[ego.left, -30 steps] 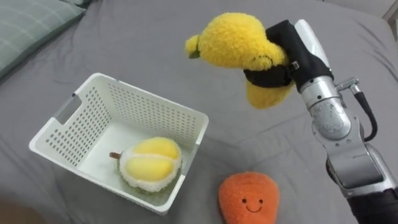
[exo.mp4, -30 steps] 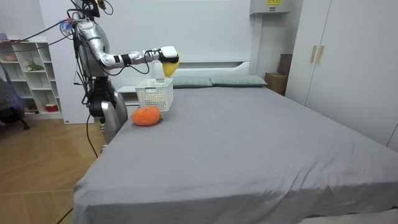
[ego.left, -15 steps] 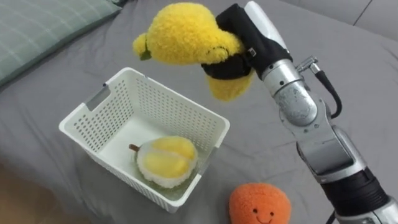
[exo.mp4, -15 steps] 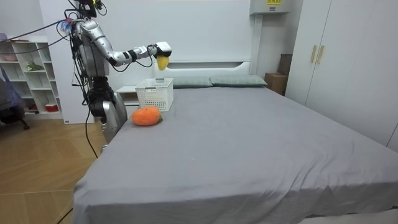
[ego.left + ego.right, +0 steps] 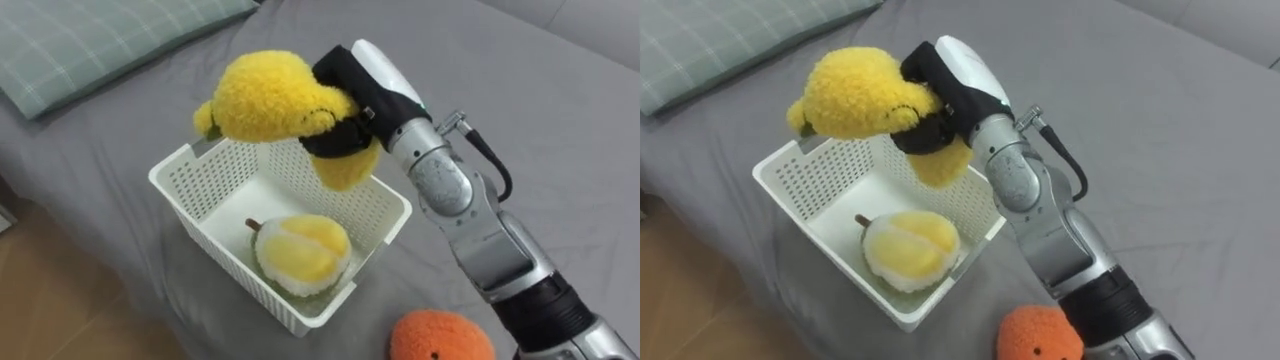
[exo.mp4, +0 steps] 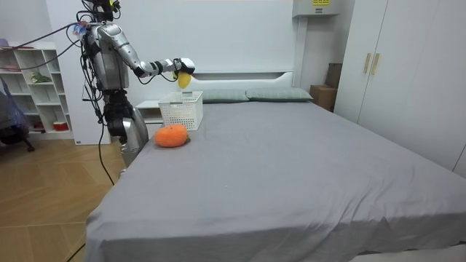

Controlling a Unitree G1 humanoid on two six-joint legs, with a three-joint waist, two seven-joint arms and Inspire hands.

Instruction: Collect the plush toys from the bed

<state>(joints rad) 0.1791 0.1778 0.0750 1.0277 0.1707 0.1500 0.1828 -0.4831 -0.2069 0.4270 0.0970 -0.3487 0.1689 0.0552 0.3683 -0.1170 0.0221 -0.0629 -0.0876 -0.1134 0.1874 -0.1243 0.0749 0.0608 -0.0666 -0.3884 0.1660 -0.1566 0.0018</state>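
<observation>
My right hand is shut on a fuzzy yellow plush toy and holds it in the air over the far side of a white perforated basket. A yellow-and-white durian plush lies inside the basket. An orange plush with a smiling face rests on the grey bed, near my side, right of the basket. In the room view I stand at the bed's corner with my right arm stretched out, the yellow toy above the basket.
A striped green pillow lies at the upper left on the bed. Wooden floor shows past the bed's edge at the lower left. In the room view a white shelf unit stands behind me and wardrobes line the right wall.
My right hand has carried the yellow toy leftwards, from beside the basket to above it. The eye view has shifted too, so the basket now sits nearer the middle.
</observation>
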